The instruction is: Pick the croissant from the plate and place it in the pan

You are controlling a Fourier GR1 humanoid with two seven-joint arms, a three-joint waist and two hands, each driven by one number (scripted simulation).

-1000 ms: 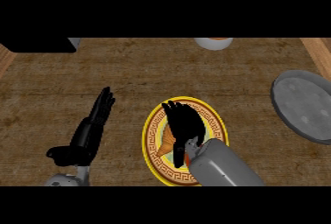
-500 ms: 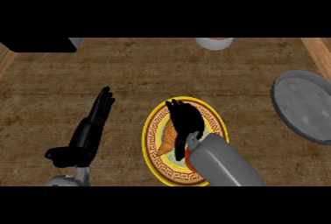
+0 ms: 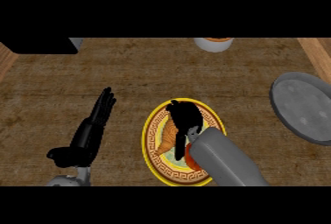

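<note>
Right robot hand (image 3: 183, 116) sits over the round yellow-rimmed patterned plate (image 3: 150, 131), partly covering the tan croissant (image 3: 168, 136), which lies on the plate. Cannot tell whether it grasps. Left robot hand (image 3: 93, 127) rests open at left. Risk: a shallow hold lets the croissant slip off before reaching the grey round pan (image 3: 304, 109), well apart at right.

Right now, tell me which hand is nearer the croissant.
Right. The right hand is over the plate, overlapping the croissant; the left hand rests open on the counter beside the plate.
</note>
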